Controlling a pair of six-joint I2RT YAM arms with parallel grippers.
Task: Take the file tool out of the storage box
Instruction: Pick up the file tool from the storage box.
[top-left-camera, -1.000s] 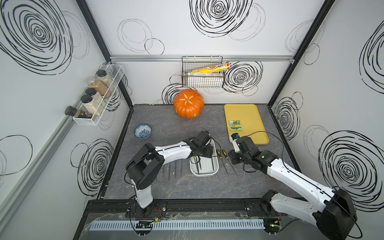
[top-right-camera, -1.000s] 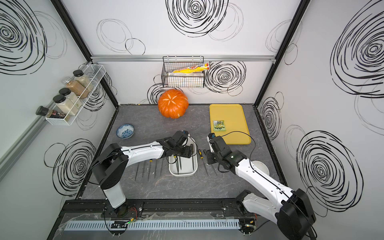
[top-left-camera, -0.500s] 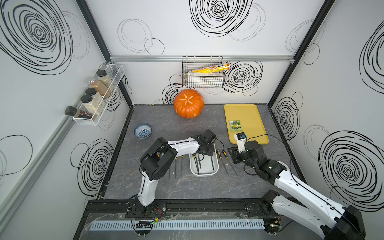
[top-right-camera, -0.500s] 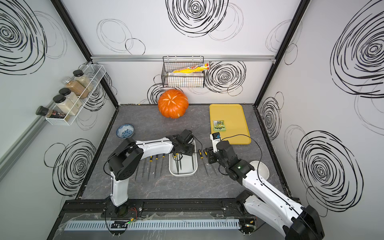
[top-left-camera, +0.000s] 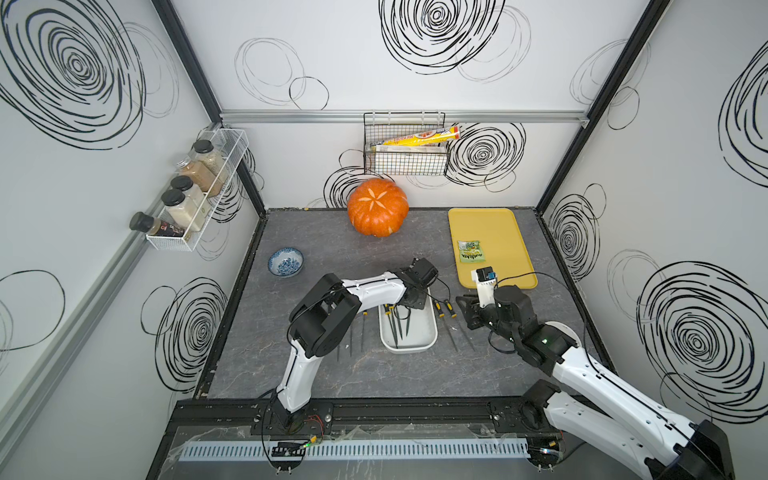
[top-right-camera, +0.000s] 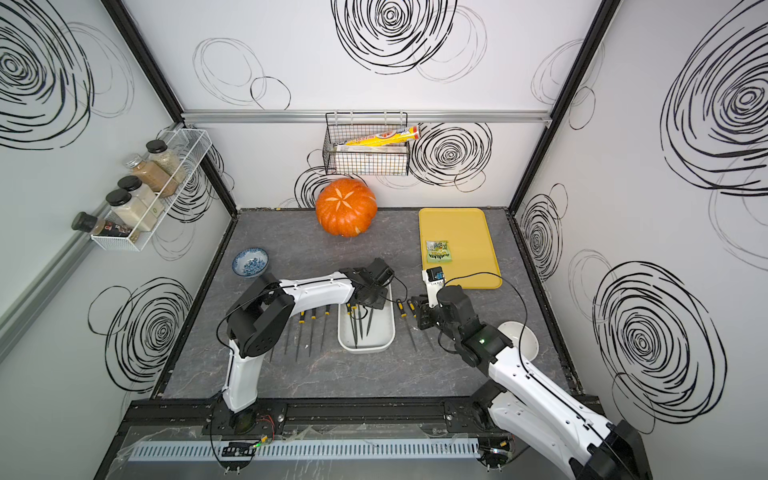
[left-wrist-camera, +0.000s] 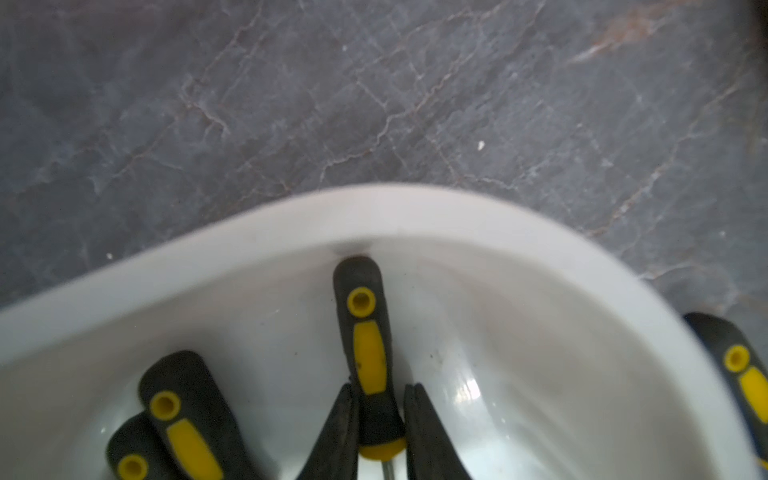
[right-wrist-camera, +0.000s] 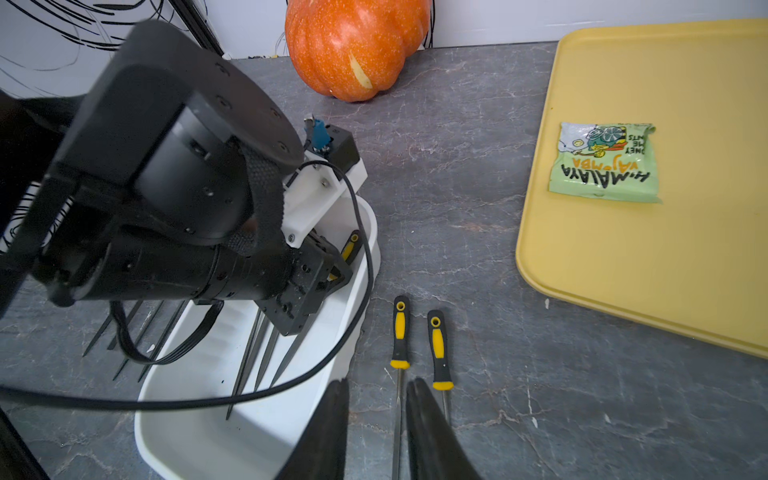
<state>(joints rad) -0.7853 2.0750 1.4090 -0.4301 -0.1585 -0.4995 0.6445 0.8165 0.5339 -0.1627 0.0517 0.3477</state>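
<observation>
At the middle of the grey marbled tabletop (top-left-camera: 374, 382): storage box (top-left-camera: 409, 348) (top-right-camera: 365, 347), a white tub with rounded corners and low walls. Stood flat between the two arms; contained three files with black-and-yellow handles, blades pointing toward the robot's base.

File tool (left-wrist-camera: 368, 353): lay inside the box, handle butt against the curved end wall, apart from the other two handles (left-wrist-camera: 183, 411) (whether raised off the box floor, could not be told).

Left gripper (left-wrist-camera: 379, 388) (top-left-camera: 409, 307): reached down into the far end of the box; was clenched on the file tool's handle near its yellow collar, one finger against each side.

Right gripper (right-wrist-camera: 376, 382) (top-right-camera: 419, 311): hovered above the table just beside the box, on the robot's right; was released, fingers a little apart, grasping nothing.

Pair of loose files (right-wrist-camera: 400, 332): lay side by side on the table between the box and the right gripper.

Row of further files (top-right-camera: 313, 316): lay on the table at the box's other side, partly under the left arm.

Elsewhere: orange pumpkin (top-left-camera: 377, 212) at the back wall; yellow tray (top-left-camera: 498, 232) at back right, bearing a green snack packet (top-left-camera: 471, 252); blue-patterned bowl (top-left-camera: 286, 262) near the left wall; white bowl (top-right-camera: 519, 338) beside the right arm.
</observation>
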